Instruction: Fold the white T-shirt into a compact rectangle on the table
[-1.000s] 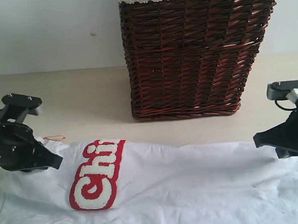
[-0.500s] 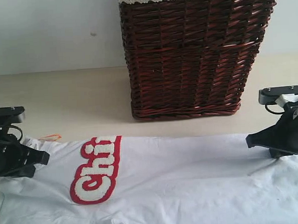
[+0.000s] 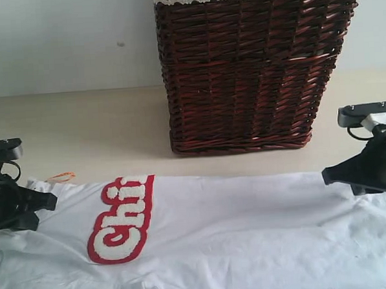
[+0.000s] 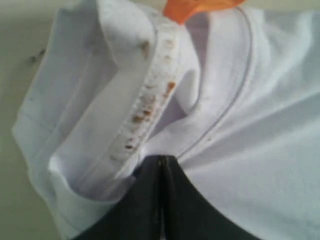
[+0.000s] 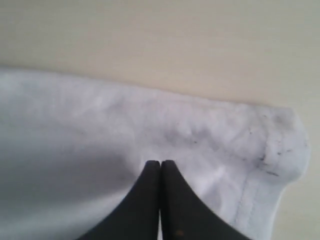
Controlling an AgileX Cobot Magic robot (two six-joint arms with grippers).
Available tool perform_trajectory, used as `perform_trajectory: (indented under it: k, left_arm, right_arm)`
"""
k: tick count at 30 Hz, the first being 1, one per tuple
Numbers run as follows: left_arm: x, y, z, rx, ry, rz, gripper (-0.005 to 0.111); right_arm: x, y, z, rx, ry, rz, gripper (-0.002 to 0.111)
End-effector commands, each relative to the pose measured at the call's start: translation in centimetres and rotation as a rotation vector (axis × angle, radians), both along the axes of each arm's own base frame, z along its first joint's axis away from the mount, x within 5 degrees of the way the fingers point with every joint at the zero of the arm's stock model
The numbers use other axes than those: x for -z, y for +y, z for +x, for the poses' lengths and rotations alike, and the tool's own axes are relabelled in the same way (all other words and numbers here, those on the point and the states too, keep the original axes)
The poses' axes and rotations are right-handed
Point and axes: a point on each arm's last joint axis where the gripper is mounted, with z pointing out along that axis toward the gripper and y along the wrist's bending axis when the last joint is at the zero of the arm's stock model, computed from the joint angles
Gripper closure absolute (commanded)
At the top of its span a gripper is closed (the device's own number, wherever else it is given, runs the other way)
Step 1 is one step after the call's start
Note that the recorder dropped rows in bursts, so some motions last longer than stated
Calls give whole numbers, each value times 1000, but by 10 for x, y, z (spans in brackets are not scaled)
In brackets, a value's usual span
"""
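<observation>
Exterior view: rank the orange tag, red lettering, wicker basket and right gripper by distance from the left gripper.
1. Orange tag, just beside the left gripper.
2. Red lettering, left of centre.
3. Wicker basket, centre back.
4. Right gripper, far right.

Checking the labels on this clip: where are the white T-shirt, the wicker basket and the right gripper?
white T-shirt [image 3: 249, 226]: exterior view, plain cloth to the right of the lettering.
wicker basket [image 3: 247, 70]: exterior view, middle of its front wall.
right gripper [image 5: 160, 163]: right wrist view, where the closed fingertips meet.
</observation>
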Motion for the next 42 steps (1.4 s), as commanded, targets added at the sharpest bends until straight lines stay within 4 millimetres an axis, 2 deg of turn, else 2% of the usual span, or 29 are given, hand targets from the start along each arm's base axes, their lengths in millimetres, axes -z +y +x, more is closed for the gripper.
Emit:
perform_trajectory:
  k: [1,5,9,15,20,29,34,37,42]
  left_arm:
    - [-14,3,-3,7,-33,3,107]
    - [-40,3,-5,11,-115,-4,107]
    - [-60,1,-15,35,-115,-26,107]
    - [-48,-2,-42,169,129,-49,107]
    - [-47,-3,-38,125,80,-62,107]
    - [-47,-3,-37,173,55,-48,107]
    - [-47,-3,-37,197,47,-43,107]
    - [-50,-3,-32,205,21,-45,107]
    - [-66,-6,-29,258,7,-66,107]
  right_arm:
    - [-23,1,-1,-21,-86,23,108]
    - [-30,2,-4,-27,-87,24,108]
    - [-24,0,-5,-19,-52,3,108]
    - [0,-18,0,110,-11,-42,108]
    - [16,-18,3,119,14,-35,108]
    - [18,-19,18,29,-134,-58,108]
    - [24,-33,20,76,-139,-54,108]
    - [25,-34,19,102,-137,-44,108]
    - [7,-34,19,137,-183,-27,108]
